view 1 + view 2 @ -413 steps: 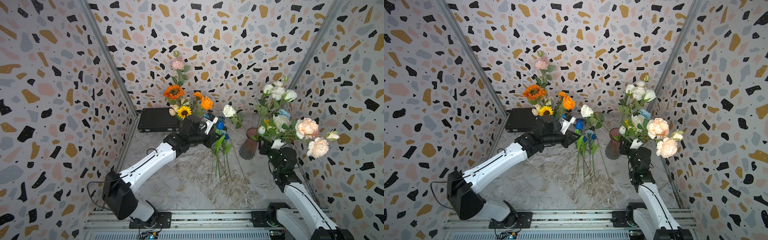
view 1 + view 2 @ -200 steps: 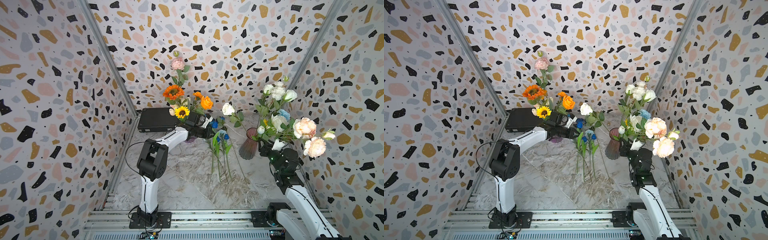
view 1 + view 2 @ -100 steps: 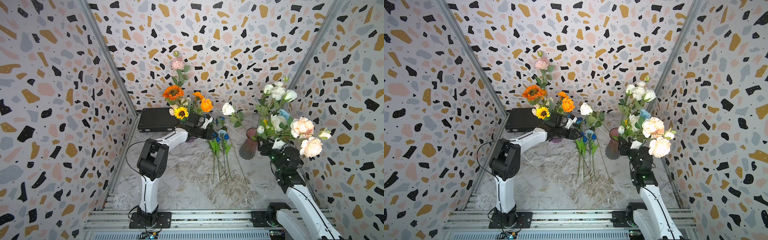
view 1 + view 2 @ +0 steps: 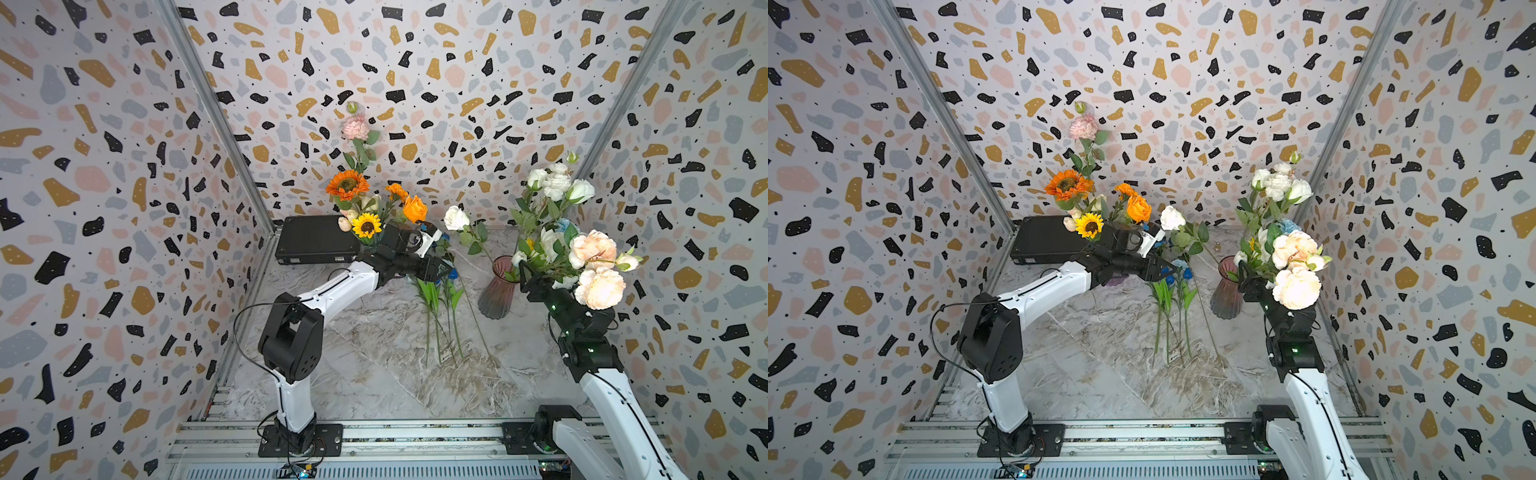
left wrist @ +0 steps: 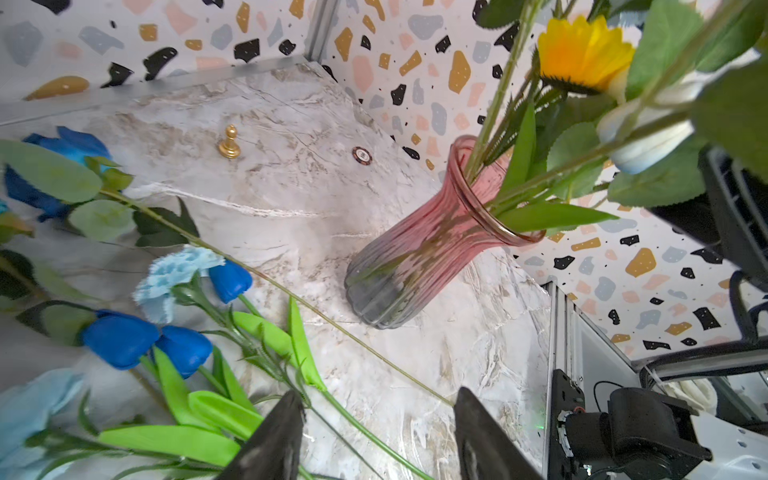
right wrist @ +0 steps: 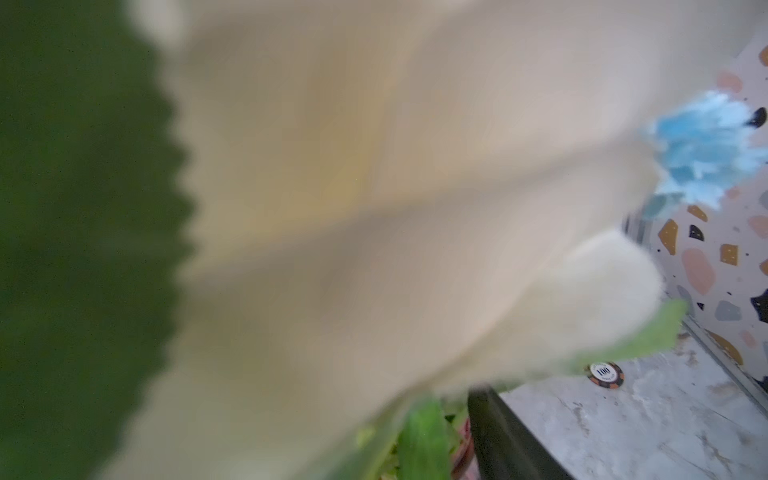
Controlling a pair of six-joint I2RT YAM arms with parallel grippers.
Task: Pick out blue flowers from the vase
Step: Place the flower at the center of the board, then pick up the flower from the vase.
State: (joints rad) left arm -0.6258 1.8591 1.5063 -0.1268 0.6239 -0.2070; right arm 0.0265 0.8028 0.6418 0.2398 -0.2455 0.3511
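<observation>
Several smooth and frilly blue flowers [image 5: 120, 338], ribbed glass vase [image 5: 419, 257]

Robot lab booth: terrazzo-print walls [image 4: 457, 62], aluminium rail [image 4: 415, 434]

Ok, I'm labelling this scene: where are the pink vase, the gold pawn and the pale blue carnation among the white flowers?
pink vase [image 5: 428, 253]: left wrist view, on its ribbed body.
gold pawn [image 5: 230, 143]: left wrist view, on its stem.
pale blue carnation [image 4: 564, 226]: a top view, on its frilly head.
</observation>
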